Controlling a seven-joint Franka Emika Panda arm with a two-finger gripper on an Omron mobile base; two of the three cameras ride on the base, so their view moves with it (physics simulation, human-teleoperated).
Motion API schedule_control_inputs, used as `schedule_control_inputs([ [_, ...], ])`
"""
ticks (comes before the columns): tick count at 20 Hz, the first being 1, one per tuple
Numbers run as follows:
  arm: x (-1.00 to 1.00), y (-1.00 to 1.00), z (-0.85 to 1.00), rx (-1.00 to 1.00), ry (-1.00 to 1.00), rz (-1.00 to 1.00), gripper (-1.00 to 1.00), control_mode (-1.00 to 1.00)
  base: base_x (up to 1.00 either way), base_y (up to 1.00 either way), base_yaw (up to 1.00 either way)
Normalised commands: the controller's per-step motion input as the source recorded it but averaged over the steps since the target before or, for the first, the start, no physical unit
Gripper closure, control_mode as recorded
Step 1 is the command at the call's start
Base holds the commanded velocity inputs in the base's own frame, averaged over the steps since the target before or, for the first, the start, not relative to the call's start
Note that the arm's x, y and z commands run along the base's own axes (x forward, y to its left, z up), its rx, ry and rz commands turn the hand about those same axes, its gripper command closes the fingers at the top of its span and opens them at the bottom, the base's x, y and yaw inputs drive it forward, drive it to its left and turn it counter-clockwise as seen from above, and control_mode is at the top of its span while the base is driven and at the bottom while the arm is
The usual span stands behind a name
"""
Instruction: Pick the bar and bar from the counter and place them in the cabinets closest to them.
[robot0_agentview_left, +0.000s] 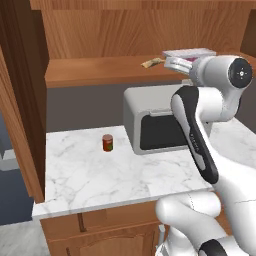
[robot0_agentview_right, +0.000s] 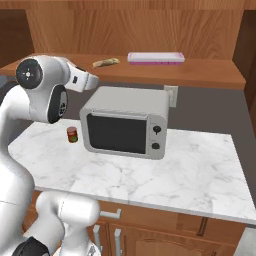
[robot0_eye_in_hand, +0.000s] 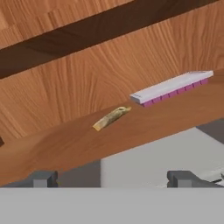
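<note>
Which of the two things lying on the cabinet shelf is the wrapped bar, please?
The small tan-golden crinkly bar, left of the longer flat white thing with a pink underside, which is the other bar.

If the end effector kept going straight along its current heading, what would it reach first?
Likely the cabinet shelf edge, near the tan bar lying on it. The open end effector faces there; depth is unclear.
</note>
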Motion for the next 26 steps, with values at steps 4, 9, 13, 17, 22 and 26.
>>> schedule_control_inputs([
  [4,-0.48,-0.02,-0.11,-0.07,0.03,0.07,-1.00,-1.00,0.00,0.00,0.00],
  [9,-0.52,0.00,-0.06,-0.06,-0.02,0.15,-1.00,-1.00,0.00,0.00,0.00],
  [13,-0.46,0.00,-0.07,-0.05,0.00,0.18,-1.00,-1.00,0.00,0.00,0.00],
  [17,-0.35,0.00,-0.11,-0.08,0.00,0.16,-1.00,-1.00,0.00,0.00,0.00],
  [22,-0.14,0.01,-0.01,-0.04,-0.01,0.05,-1.00,-1.00,0.00,0.00,0.00],
  [26,0.00,0.00,0.00,0.00,0.00,0.00,-1.00,-1.00,0.00,0.00,0.00],
])
